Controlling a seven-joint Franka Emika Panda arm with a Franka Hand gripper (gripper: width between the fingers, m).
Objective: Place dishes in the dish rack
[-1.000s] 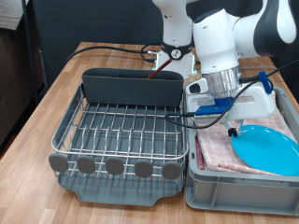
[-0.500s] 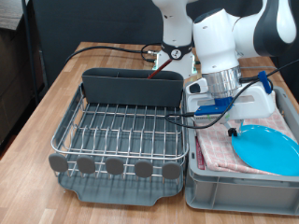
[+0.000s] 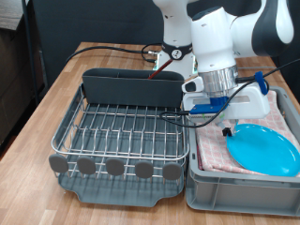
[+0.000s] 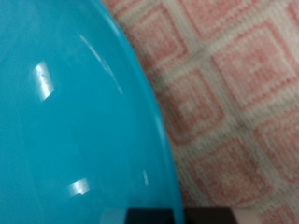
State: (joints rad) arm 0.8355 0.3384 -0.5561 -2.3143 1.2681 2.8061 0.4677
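The round bright-blue plate (image 3: 264, 150) lies on the pink checked cloth (image 3: 217, 150) in the grey tub (image 3: 239, 187) at the exterior view's right. My gripper (image 3: 225, 130) hangs low over the tub, its dark tip at the plate's left rim. In the wrist view the plate (image 4: 65, 112) fills most of the picture, with its rim running across the cloth (image 4: 234, 93). The silver wire dish rack (image 3: 122, 127) on its dark tray stands left of the tub and holds no dish. The white cup and the wooden spoon are out of view.
The rack's grey utensil trough (image 3: 131, 86) stands at its far side, and round grey tabs (image 3: 115, 167) line its near edge. Black cables (image 3: 183, 114) run from the arm over the rack's right side. The wooden table (image 3: 56, 89) extends to the left.
The arm has shifted a little to the exterior view's left. The gripper's tip now sits at the plate's left rim. The plate looks slightly shifted.
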